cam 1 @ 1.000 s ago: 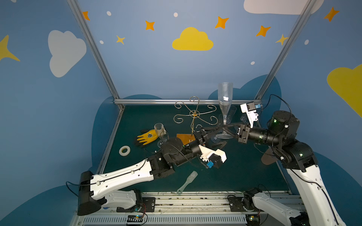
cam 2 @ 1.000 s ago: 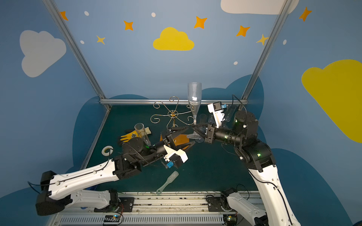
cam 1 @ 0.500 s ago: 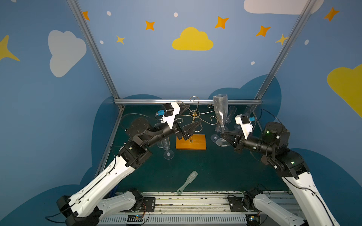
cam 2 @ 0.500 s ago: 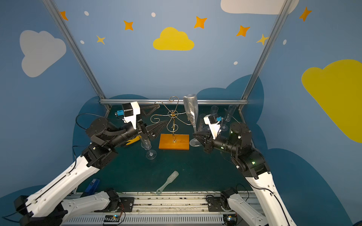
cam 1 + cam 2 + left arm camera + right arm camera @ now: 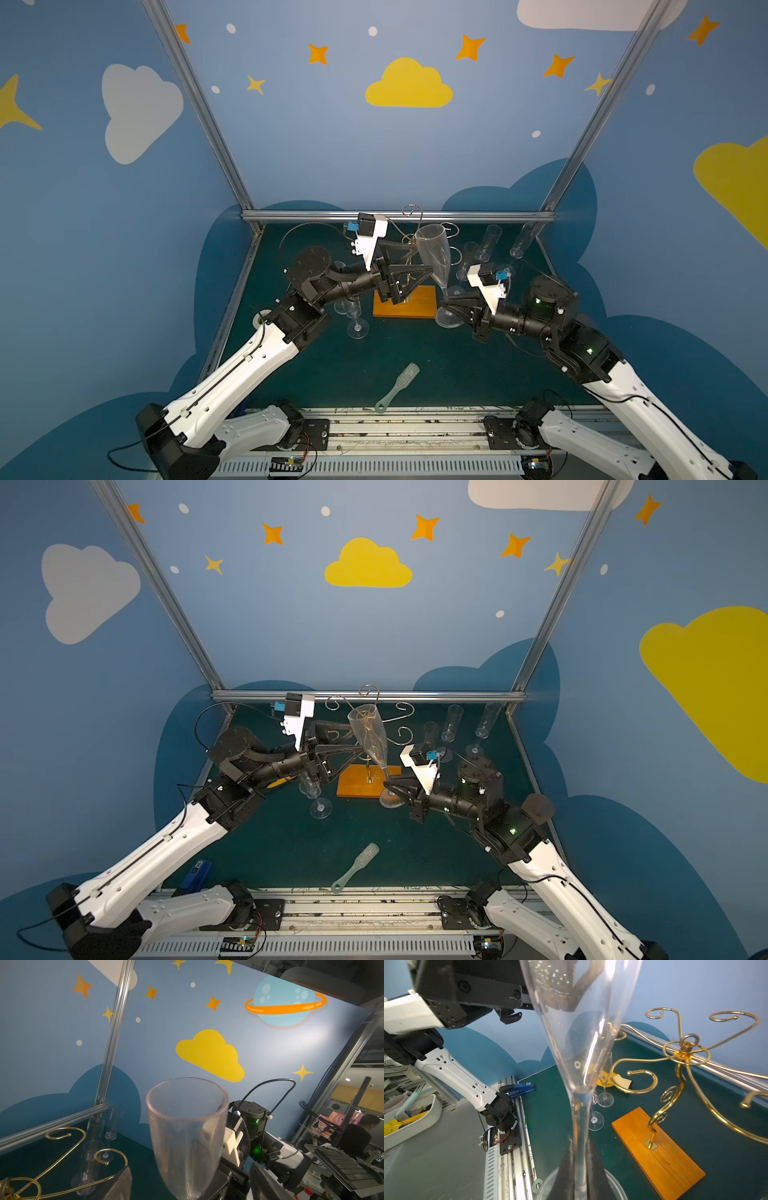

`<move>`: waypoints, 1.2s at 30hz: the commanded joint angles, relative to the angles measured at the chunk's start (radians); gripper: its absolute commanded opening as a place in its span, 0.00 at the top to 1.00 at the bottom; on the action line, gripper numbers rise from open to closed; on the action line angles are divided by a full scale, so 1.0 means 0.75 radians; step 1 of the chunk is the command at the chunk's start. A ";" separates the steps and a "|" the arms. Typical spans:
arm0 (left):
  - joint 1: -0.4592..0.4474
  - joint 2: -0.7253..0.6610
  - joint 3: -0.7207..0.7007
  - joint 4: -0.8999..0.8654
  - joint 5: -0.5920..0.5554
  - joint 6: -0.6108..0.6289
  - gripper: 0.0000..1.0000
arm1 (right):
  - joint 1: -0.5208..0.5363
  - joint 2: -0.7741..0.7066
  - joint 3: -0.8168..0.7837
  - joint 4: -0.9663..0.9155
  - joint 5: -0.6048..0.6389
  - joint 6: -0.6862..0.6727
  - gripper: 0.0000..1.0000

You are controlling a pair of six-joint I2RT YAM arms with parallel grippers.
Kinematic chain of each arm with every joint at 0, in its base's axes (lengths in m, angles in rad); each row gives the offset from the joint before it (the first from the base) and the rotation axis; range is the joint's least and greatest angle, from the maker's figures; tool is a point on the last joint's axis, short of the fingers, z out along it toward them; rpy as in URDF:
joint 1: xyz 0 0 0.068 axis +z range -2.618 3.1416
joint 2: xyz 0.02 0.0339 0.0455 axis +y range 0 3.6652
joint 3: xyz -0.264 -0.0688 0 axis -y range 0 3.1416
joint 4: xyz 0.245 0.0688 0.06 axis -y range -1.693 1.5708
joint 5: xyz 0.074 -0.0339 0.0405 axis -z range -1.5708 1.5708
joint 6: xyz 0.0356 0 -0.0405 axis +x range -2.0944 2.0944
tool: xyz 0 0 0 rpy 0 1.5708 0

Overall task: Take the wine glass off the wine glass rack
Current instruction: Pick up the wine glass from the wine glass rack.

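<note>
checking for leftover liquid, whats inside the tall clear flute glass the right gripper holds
Nothing: the tall clear flute glass looks empty down to its stem. The black right gripper hides the lower stem.

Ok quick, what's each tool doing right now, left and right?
Left tool: open, fingers either side of the wine glass bowl, not gripping.
Right tool: closed on the wine glass stem.

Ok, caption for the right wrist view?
Right hand pinching the glass by its stem, gold rack on its orange base nearby.
</note>
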 commanded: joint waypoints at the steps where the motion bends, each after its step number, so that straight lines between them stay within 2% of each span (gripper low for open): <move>1: 0.006 0.003 -0.012 0.086 0.027 -0.085 0.13 | 0.069 0.012 -0.005 0.103 0.081 -0.057 1.00; 6: 0.004 -0.026 -0.063 0.127 -0.087 -0.115 0.14 | 0.155 0.029 -0.061 0.167 0.144 -0.055 1.00; 9: 0.004 -0.028 -0.090 0.176 -0.087 -0.143 0.19 | 0.173 0.030 -0.099 0.213 0.147 -0.024 1.00; 14: 0.004 -0.025 -0.111 0.179 -0.076 -0.170 0.33 | 0.208 0.034 -0.127 0.233 0.170 -0.015 1.00; 19: -0.002 -0.049 -0.156 0.204 -0.131 -0.181 0.52 | 0.228 0.037 -0.138 0.224 0.193 -0.013 1.00; 23: -0.013 -0.071 -0.163 0.164 -0.137 -0.152 0.57 | 0.235 0.034 -0.141 0.216 0.203 -0.011 1.00; 25: -0.022 -0.085 -0.156 0.124 -0.133 -0.100 0.57 | 0.242 0.029 -0.140 0.214 0.232 -0.007 0.59; 26: -0.029 -0.098 -0.156 0.106 -0.131 -0.062 0.58 | 0.243 0.019 -0.140 0.212 0.254 -0.010 0.43; 28: -0.038 -0.126 -0.158 0.055 -0.129 0.001 0.58 | 0.243 -0.009 -0.134 0.210 0.327 -0.017 0.23; 31: -0.056 -0.204 -0.178 -0.066 -0.161 0.084 0.58 | 0.243 -0.081 -0.114 0.200 0.461 -0.052 0.15; 36: -0.091 -0.398 -0.300 -0.236 -0.292 0.227 0.57 | 0.239 -0.211 -0.083 0.197 0.610 -0.127 0.14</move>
